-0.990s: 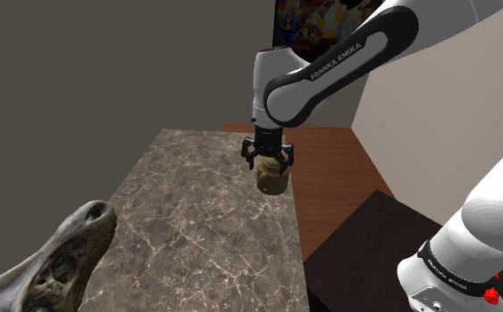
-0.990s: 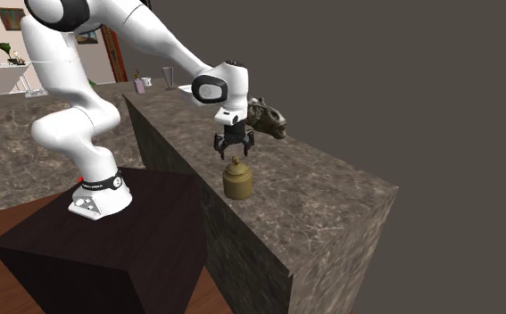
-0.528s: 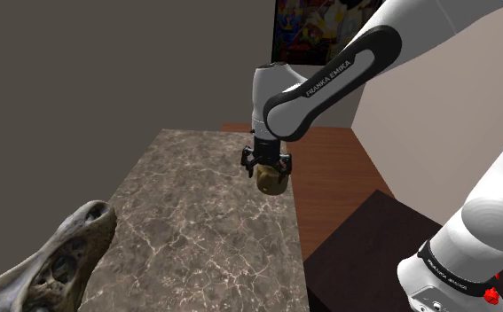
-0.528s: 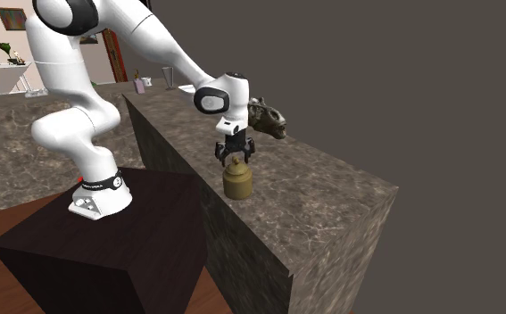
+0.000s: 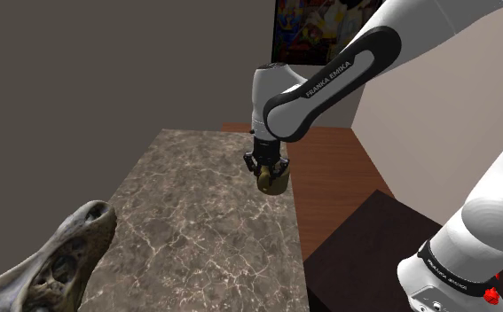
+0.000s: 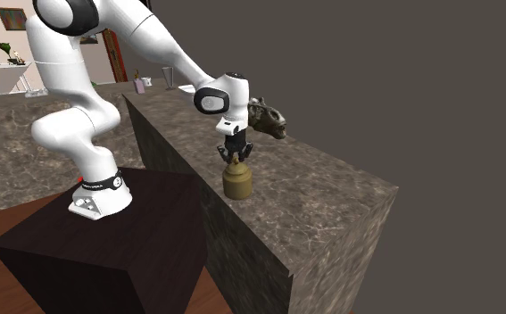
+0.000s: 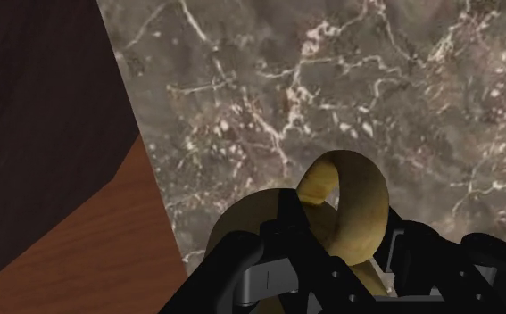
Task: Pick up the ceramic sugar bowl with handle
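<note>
Sugar bowl [image 5: 274, 182] pinched by its handle at the marble counter's [image 5: 187, 222] edge.

Taking the shoulder view from its left: a grey-brown carved figure [image 5: 58, 257], something like a beast's head, lies on the counter's near corner. Past it the veined counter top runs bare up to the bowl. The olive-gold bowl stands upright on the counter, right at the edge nearest my stand [image 5: 365, 257]. My gripper [image 6: 236, 158] comes straight down over the bowl. In the wrist view my two black fingers [image 7: 300, 236] press in on either side of the handle [image 7: 367, 201], a thick golden loop rising from the bowl's top, and clasp it between them. Off the counter on that same side lies brown wooden floor [image 5: 329, 177], then the dark box that carries my base.
</note>
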Robot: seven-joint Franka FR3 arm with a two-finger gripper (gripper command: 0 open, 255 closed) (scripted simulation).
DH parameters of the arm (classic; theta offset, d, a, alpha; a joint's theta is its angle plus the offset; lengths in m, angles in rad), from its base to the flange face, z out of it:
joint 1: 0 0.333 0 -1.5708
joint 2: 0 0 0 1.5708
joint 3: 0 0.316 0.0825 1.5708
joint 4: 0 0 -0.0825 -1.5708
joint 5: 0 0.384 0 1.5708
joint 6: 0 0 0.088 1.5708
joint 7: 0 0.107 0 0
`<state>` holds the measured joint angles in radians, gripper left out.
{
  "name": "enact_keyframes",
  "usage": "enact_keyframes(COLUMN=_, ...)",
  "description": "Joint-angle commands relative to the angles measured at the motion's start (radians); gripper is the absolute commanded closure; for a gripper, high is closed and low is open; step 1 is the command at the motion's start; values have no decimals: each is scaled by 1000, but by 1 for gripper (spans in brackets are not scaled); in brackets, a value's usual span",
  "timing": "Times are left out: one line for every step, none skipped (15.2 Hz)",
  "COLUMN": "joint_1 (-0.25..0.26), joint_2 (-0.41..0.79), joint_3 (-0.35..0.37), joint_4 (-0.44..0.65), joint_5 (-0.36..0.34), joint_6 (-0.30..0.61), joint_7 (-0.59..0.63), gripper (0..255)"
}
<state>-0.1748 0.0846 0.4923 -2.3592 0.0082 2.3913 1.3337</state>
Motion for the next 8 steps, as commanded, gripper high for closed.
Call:
enact_keyframes(joint_1=0, joint_2=1, joint_3=0, joint_4=0, joint_5=0, joint_6=1, joint_7=0, gripper=255)
enact_keyframes(joint_1=-1, joint_2=1, joint_3=-1, joint_4=0, joint_5=0, joint_6=1, joint_7=-2, gripper=255)
enact_keyframes(joint_1=-2, joint_2=-10, joint_3=0, joint_4=3, joint_5=7, joint_6=-13, joint_7=-7, gripper=255)
enact_keyframes(joint_1=-3, joint_2=-22, joint_3=1, joint_4=7, joint_5=15, joint_6=-26, joint_7=-12, gripper=255)
enact_keyframes(joint_1=-4, joint_2=-33, joint_3=2, joint_4=11, joint_5=22, joint_6=-40, joint_7=-16, gripper=255)
enact_keyframes(joint_1=-4, joint_2=-44, joint_3=3, joint_4=14, joint_5=29, joint_6=-54, joint_7=-21, gripper=255)
enact_keyframes(joint_1=-5, joint_2=-54, joint_3=3, joint_4=19, joint_5=35, joint_6=-67, joint_7=-25, gripper=255)
enact_keyframes(joint_1=-5, joint_2=-65, joint_3=3, joint_4=23, joint_5=41, joint_6=-81, joint_7=-29, gripper=255)
